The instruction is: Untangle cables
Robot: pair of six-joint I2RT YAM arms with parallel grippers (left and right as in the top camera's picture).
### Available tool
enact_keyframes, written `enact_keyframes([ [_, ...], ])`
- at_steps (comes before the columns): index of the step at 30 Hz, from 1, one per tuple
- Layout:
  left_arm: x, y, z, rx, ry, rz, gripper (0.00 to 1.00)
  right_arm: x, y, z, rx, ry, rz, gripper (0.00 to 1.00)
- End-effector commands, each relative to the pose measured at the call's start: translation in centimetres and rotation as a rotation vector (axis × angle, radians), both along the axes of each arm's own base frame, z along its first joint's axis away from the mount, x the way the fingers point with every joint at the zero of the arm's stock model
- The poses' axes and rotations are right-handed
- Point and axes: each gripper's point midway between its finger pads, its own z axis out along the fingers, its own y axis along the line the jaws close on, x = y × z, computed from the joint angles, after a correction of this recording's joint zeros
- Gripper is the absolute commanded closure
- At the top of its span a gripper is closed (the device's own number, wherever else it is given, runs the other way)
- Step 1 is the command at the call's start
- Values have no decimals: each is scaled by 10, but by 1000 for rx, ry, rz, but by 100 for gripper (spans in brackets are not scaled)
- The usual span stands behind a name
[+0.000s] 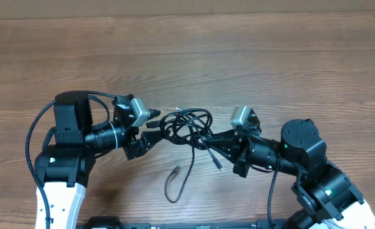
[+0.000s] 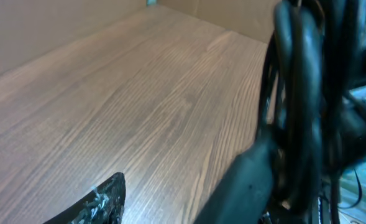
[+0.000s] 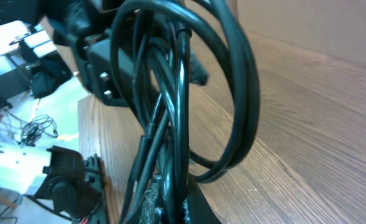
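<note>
Black cables (image 3: 183, 93) loop right before my right wrist view, rising from my right tool (image 1: 214, 142), which is clamped on them above the worktop (image 1: 270, 51). My left tool (image 1: 153, 130) stands apart beside the knot. Two plug ends trail loose; the rest I judge unsorted.

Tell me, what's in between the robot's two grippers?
A tangled bunch of black cables sits between the left gripper and the right gripper. The overhead view shows it best.
</note>
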Motion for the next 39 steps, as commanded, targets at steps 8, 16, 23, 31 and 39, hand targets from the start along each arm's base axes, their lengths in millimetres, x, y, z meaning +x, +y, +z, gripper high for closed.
enact_keyframes([
  [8,0,14,5,24,-54,18,39,9,-12,14,34,7,-48,96],
  [16,-17,1,24,-84,-107,-110,36,8,-12,14,35,7,-45,96],
  [23,-23,-3,34,-132,-137,-157,11,0,-7,20,57,-3,15,96],
  [31,-25,-5,40,-155,-156,-180,0,-16,0,31,101,-25,119,96],
  [39,-33,-8,49,-209,-168,-231,0,-27,5,40,137,-48,208,96],
])
